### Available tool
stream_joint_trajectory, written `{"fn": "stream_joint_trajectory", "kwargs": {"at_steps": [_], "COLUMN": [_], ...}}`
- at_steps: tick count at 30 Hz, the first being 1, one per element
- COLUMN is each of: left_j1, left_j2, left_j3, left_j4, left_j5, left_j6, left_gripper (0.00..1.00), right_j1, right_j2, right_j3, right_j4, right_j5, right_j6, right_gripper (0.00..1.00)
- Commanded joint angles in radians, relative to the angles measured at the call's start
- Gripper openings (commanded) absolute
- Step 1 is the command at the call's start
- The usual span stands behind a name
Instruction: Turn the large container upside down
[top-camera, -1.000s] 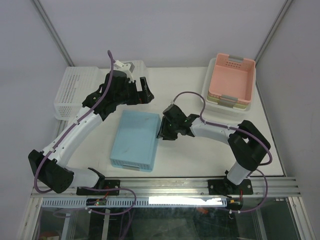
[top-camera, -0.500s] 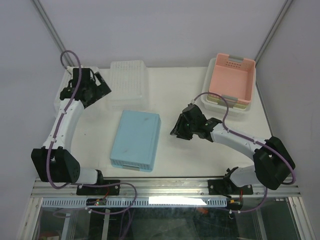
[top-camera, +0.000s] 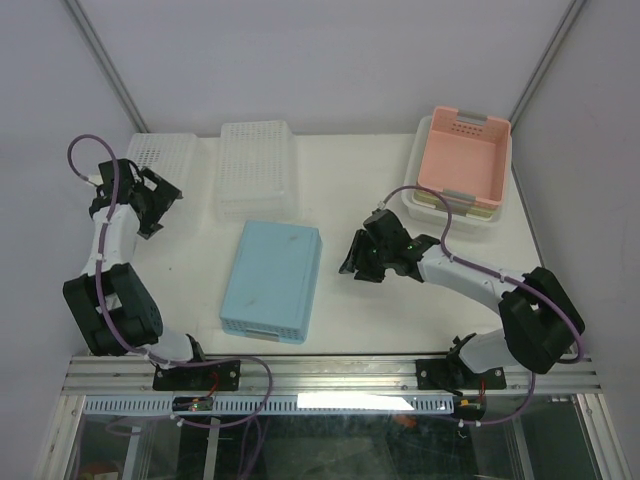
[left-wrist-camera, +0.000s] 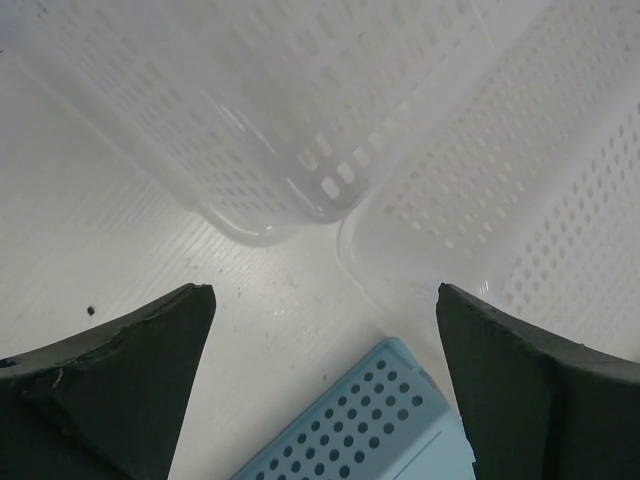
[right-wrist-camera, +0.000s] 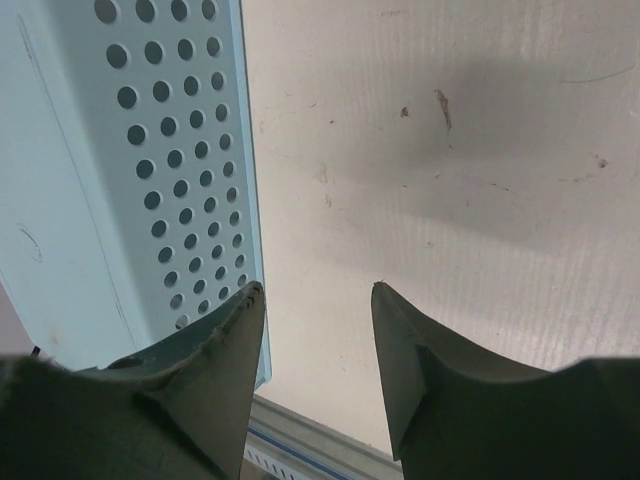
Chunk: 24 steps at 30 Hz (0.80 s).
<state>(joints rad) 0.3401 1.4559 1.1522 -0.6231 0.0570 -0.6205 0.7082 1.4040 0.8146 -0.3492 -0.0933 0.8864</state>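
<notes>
The left end effector (top-camera: 156, 204) hangs at the worktop's (top-camera: 380, 330) far left, its jaws spread wide and empty, near a white mesh basket (top-camera: 165, 152). Next along, at the back, lies the large container (top-camera: 257, 168): translucent, whitish and shallow, with rounded corners and its perforated grid base upward. A blue tub (top-camera: 272, 280) lies inverted mid-worktop. The right end effector (top-camera: 358, 258), partly open, grips nothing. At far right, a pink basket (top-camera: 463, 160) nests in a white tub (top-camera: 413, 175).

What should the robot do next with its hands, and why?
Probably just draw the left hand toward its own base and let it rest. The large container already seems to lie with its holed bottom facing up. The left hand is wide open, holds nothing and is clear of the container, so nothing looks left to flip.
</notes>
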Motion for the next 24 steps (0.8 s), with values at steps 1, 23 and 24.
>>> {"fn": "stream_joint_trajectory", "kwargs": {"at_steps": [1,23,24], "left_j1": [-0.004,-0.108,-0.112], "left_j2": [0.088,0.221,0.198], "left_j3": [0.06,0.188,0.177], "left_j4": [0.171,0.215,0.204], "left_j5": [0.037,0.17,0.17], "left_j6": [0.044,0.103,0.105], "left_gripper": [0.99,0.99,0.99], "right_j1": [-0.011,-0.039,-0.037], "right_j2": [-0.012,0.183,0.197], "right_j3": [0.037,0.127,0.135], "right_j4": [0.03,0.124,0.13], "right_j5": [-0.028,-0.158,-0.169], "right_j6": [-0.05,-0.066,-0.066], "right_gripper": [0.51,0.52,0.51]}}
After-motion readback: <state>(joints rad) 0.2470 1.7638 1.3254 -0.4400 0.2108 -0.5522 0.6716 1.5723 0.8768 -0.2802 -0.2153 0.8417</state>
